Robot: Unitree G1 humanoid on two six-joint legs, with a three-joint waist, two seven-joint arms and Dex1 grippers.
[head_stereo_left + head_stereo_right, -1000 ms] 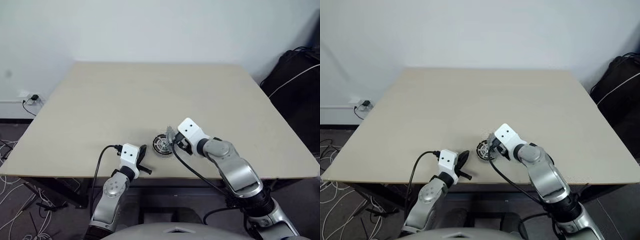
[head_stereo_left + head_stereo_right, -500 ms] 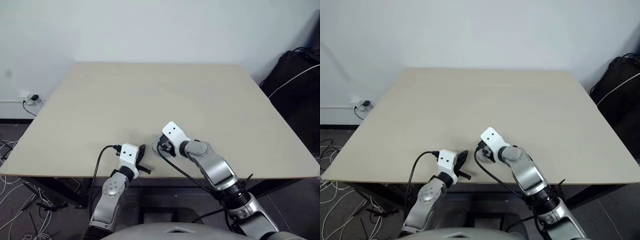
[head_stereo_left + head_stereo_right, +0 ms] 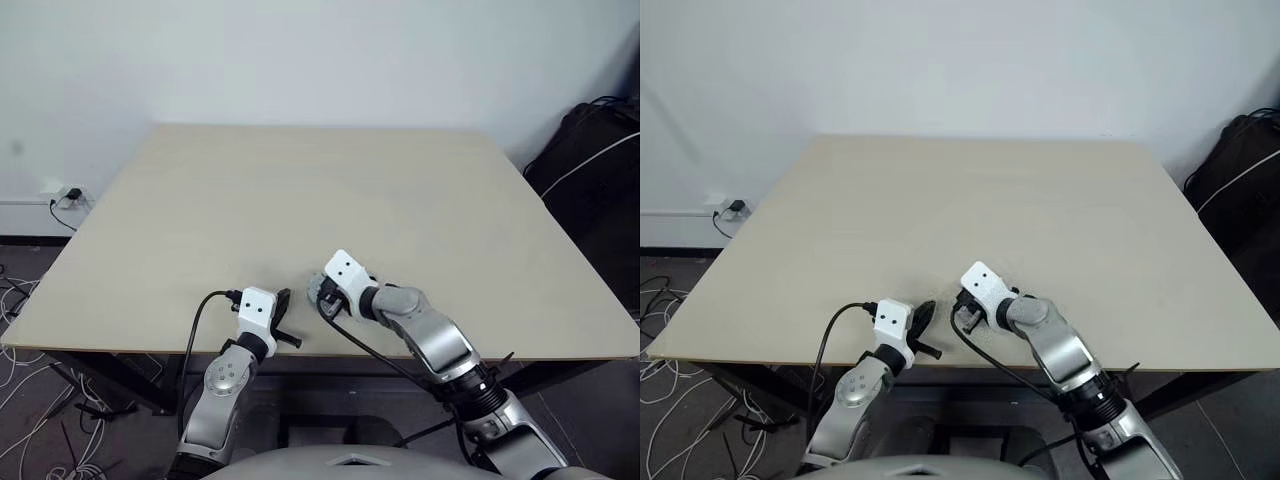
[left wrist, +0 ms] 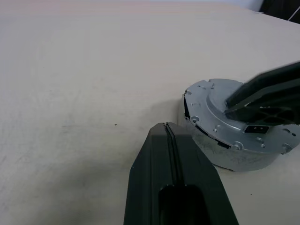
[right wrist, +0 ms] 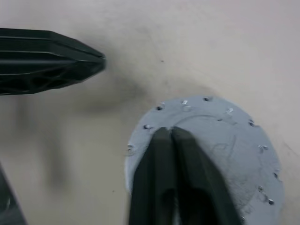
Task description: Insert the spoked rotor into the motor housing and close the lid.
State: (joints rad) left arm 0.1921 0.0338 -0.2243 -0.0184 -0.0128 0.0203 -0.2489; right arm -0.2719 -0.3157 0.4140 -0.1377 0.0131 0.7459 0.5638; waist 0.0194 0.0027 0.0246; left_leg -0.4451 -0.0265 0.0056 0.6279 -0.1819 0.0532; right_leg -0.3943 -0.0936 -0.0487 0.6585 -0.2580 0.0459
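The lid (image 4: 220,105), a round silver cap with small holes near its edge, lies flat on top of the motor housing (image 4: 234,160), whose silver side wall shows below it. The pair stands near the table's front edge. The spoked rotor is hidden under the lid. My right gripper (image 5: 169,133) is shut with nothing between its fingers, and its tips rest on the lid's (image 5: 225,154) top. My left gripper (image 4: 167,127) is shut and empty, level above the table just left of the housing, a short gap away. In the head views the right gripper (image 3: 322,297) covers most of the silver part (image 3: 312,289).
The beige table (image 3: 300,190) stretches wide behind the parts. Its front edge runs just below the grippers. A black bag (image 3: 590,170) stands on the floor at the right. Cables and a wall socket (image 3: 60,195) lie at the left.
My right gripper moved left and down over the round part with the lid. The lid now covers the spoked face, and the gripper has shut on top of it. The left arm kept still.
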